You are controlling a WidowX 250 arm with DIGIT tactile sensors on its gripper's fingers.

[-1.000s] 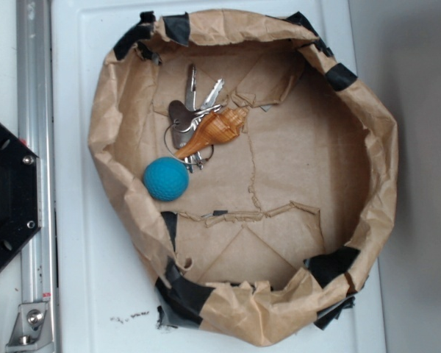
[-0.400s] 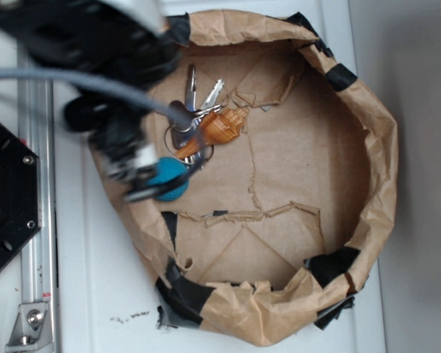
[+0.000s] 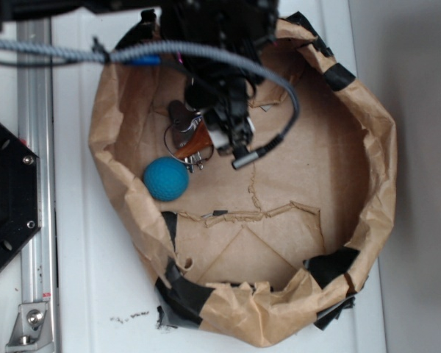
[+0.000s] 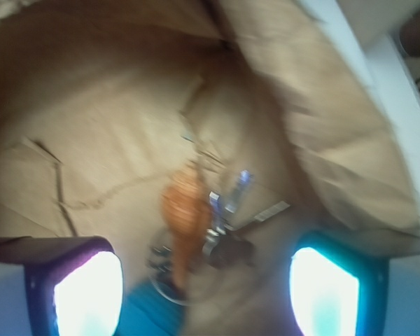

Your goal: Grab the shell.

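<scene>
The shell is orange-brown with darker stripes; only its tail half shows in the exterior view, the rest is under the arm. It lies across the silver keys on the floor of a brown paper basin. My gripper hangs just above the shell's wide end. In the blurred wrist view the shell lies ahead between the two bright fingers, which stand wide apart with nothing between them. The gripper is open. The keys lie right beside the shell.
A teal ball rests near the basin's left wall, just below the shell, and shows as the ball at the wrist view's bottom edge. The crumpled paper walls are taped in black. Outside to the left stand a metal rail and a black base.
The arm, out of view earlier, came in from the upper left, passed over the ball and now sits above the shell. Shell, keys and ball have not moved.
</scene>
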